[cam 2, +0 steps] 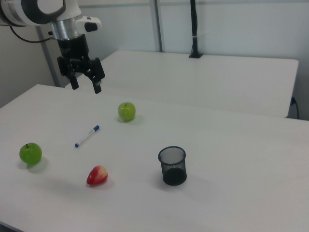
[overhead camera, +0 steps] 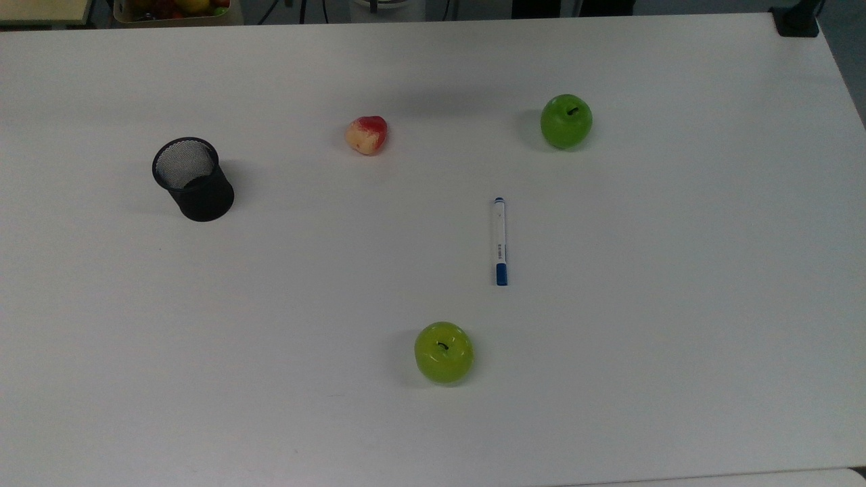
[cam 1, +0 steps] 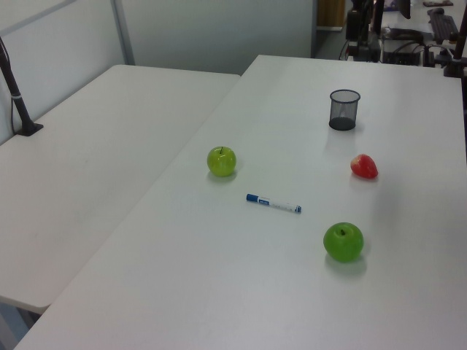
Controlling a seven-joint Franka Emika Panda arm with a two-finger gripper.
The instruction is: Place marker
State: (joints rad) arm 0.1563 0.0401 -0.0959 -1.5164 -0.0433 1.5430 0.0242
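Pincer (cam 2: 86, 85) is hanging up in the air with its fingers spread apart, holding nothing, well above the white surface (overhead camera: 676, 270). Marker (overhead camera: 500, 241) lies flat out in the open between the two green apples, blue cap end toward the yellow-green apple (overhead camera: 444, 352), other end toward the darker green apple (overhead camera: 566, 121). Black mesh cup (overhead camera: 193, 178) stands upright well apart, a red peach (overhead camera: 367, 134) between them.
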